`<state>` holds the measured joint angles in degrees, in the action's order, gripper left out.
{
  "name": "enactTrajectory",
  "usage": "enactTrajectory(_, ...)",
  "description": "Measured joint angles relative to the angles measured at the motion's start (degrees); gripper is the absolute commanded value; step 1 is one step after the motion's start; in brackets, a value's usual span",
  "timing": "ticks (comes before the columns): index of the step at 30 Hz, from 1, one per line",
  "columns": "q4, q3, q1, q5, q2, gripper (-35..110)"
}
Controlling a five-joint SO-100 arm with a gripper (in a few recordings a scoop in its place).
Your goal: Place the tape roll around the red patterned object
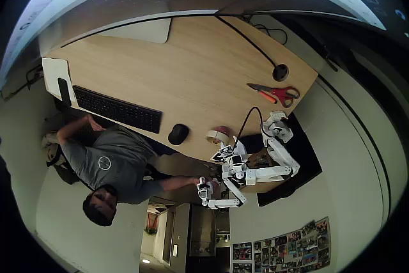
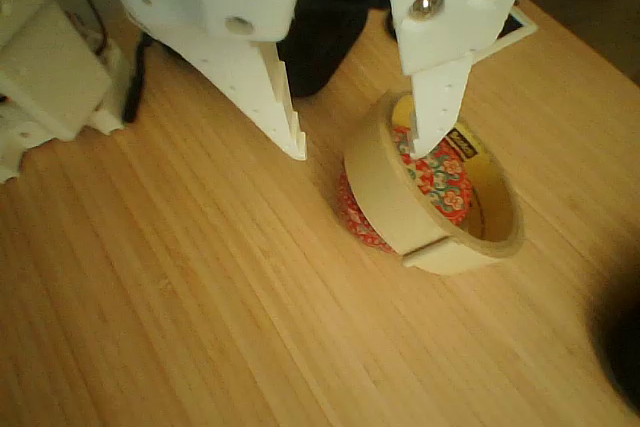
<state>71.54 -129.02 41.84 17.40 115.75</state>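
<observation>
Wrist view shows the gripper (image 2: 360,147) open over the wooden table (image 2: 180,297). One white finger (image 2: 265,87) is on the left. The other finger's tip is inside the tape roll (image 2: 400,202) on the right. That ring tilts, its hole facing up and right. It leans on the red patterned object (image 2: 445,182), which lies partly inside the hole.

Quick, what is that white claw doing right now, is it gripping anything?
Gripper: open; one finger is inside the beige-tan tape roll, the other outside, not clamped on it.
</observation>
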Motion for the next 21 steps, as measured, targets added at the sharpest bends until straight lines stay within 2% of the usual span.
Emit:
enactTrajectory(14, 3.7, -5.9, -8.7, 10.5, 7.0, 30)
enactTrajectory(21, 9.7, -2.5, -8.3, 12.2, 11.4, 32)
